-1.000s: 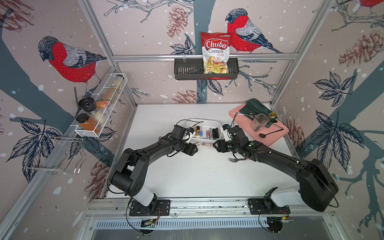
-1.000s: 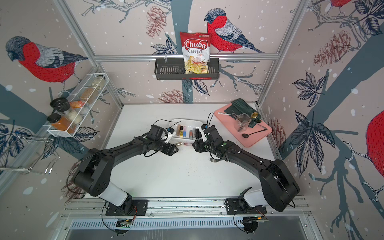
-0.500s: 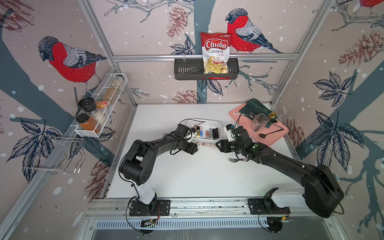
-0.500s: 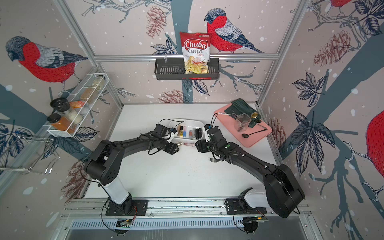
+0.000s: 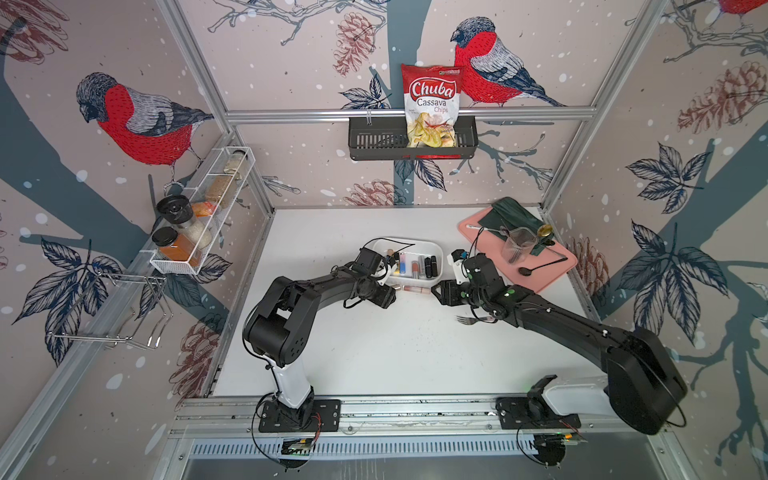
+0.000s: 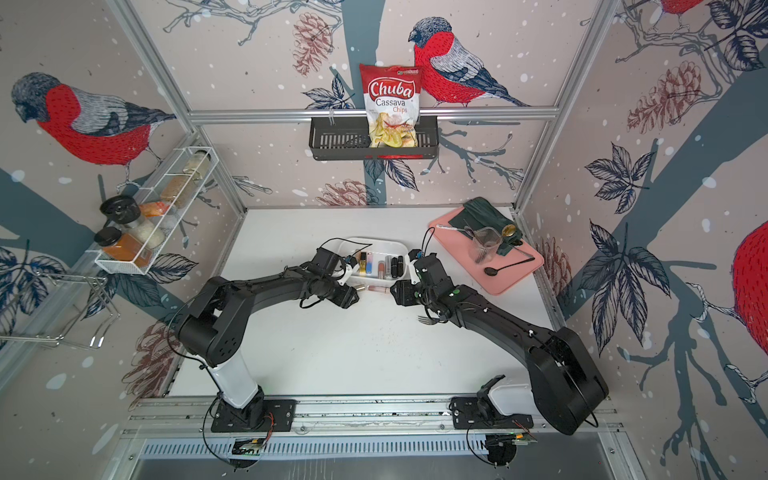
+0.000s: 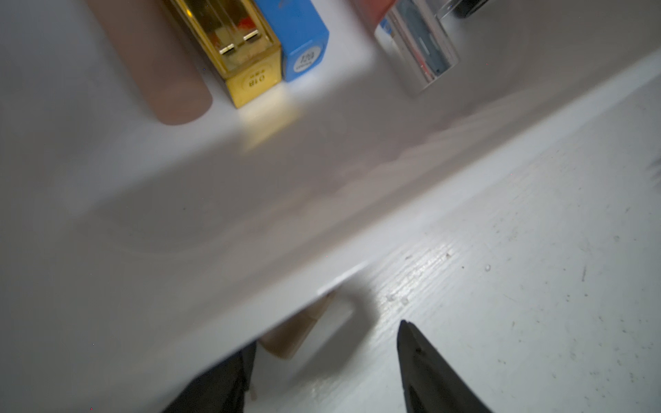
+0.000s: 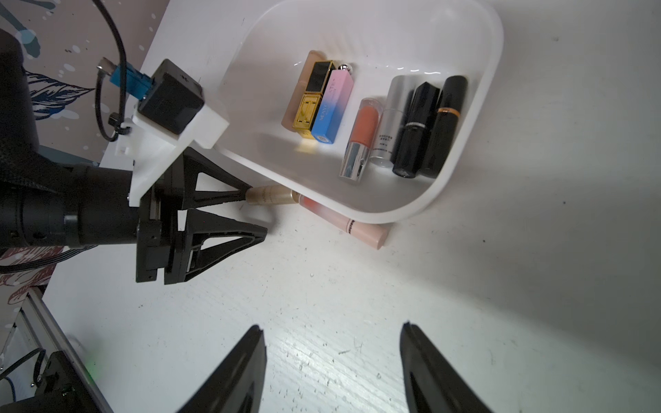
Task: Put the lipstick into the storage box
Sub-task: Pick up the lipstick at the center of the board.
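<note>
A slim pink lipstick [image 5: 415, 288] [image 6: 377, 288] [image 8: 343, 221] with a gold cap lies on the table against the near wall of the white storage box [image 5: 409, 241] [image 6: 374, 240] [image 8: 493, 71]. Several lipsticks lie inside the box. My left gripper [image 5: 393, 295] [image 6: 355, 296] [image 8: 258, 212] is open at the cap end, one fingertip touching the cap. In the left wrist view the lipstick [image 7: 293, 332] peeks out under the box wall [image 7: 250, 214] between my left gripper's [image 7: 327, 336] fingers. My right gripper [image 5: 435, 289] [image 6: 393, 289] [image 8: 332, 325] is open and empty over the table by the other end.
A fork [image 5: 467, 319] lies on the table under my right arm. A pink tray [image 5: 552, 274] with a cup, spoon and dark cloth sits at the back right. A black basket [image 5: 374, 141] with a chips bag hangs on the back wall, a wire spice rack [image 5: 199, 232] on the left wall.
My left arm's elbow has swung in and up, and its jaws have narrowed at the lipstick's cap. The right gripper has hardly moved.
</note>
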{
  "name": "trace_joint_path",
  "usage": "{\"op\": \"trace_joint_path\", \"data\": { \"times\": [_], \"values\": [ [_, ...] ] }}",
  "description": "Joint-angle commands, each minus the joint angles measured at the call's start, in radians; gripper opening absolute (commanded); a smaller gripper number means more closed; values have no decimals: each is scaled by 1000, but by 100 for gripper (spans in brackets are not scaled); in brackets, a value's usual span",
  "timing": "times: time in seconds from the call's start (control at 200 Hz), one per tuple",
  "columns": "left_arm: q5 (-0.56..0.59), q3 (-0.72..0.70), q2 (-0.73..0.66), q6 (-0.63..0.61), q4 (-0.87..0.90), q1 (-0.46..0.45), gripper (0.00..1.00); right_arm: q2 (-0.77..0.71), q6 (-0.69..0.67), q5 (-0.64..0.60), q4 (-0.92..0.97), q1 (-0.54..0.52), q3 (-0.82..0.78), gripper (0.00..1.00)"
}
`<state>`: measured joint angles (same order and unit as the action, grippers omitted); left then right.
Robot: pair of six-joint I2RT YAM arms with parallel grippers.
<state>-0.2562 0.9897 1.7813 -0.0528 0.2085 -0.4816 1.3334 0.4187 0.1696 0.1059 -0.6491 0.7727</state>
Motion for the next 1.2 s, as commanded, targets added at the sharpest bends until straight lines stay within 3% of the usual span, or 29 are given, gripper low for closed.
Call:
{"op": "trace_joint_path", "data": {
  "times": [0.0,0.19,0.605,0.995,1.196],
  "values": [
    [78,2,2,-10,-3,-2,69,-1,6,13,-37,-1,1,64],
    [117,3,6,-13,-18,-2,69,-7,5,15,-34,-1,4,64],
    [23,47,30,-19,-35,-13,66,-21,2,27,-26,-1,8,64],
    [80,50,68,-16,13,-65,52,-29,8,41,-35,8,4,64],
    [111,73,97,-5,37,-67,36,-44,8,48,-38,12,-6,64]
  ]
}}
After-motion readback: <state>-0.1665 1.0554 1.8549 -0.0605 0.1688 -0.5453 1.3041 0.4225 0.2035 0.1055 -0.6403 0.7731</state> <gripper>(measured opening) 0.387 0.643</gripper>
